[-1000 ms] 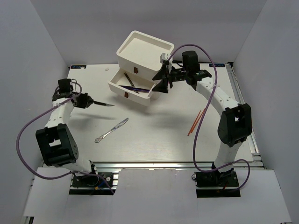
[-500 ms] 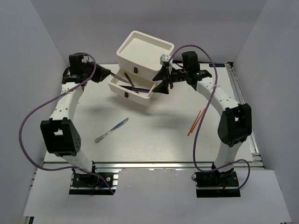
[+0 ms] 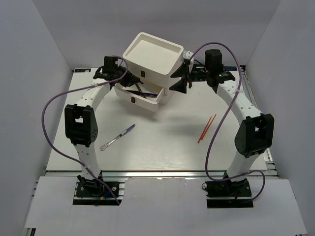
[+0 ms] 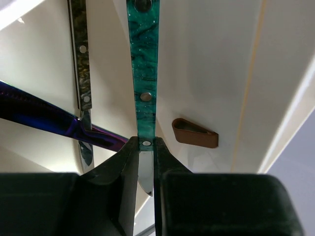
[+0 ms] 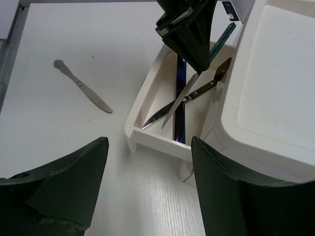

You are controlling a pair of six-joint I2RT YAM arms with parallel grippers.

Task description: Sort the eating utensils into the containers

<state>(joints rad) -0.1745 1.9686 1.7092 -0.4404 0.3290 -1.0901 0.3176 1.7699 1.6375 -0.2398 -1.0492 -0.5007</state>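
1. Nearest the arm bases: silver knife [image 3: 118, 136] lies flat on the desk [image 3: 162, 147], well in front of the open drawer [image 3: 145, 100]. Not sorted yet.
2. Orange chopsticks [image 3: 206, 128] lie together, in front and to the right of the open drawer. Also untouched.
3. Main change: a second ago the left arm was far out to the left of the open drawer with a knife in hand. It has since swung in and now hangs over the drawer's left end.
4. Left gripper [image 4: 146, 142] is clamped on the teal-handled knife [image 4: 143, 73] where blade meets handle. The blade angles down into the open drawer (right wrist view shows this best).
5. Already in the open drawer: a purple utensil [image 4: 44, 115] and a dark-handled knife [image 4: 81, 59], crossing each other.
6. My read: transport is done and only the release is left. Dropping it here should land it among the others.
7. Right gripper [image 3: 178, 80] has its jaws spread wide and holds nothing. It has backed off slightly from the open drawer's right end.
8. Farthest: the rest of the drawer unit [image 3: 152, 73] sits behind and above the open drawer, and its top tray looks empty.
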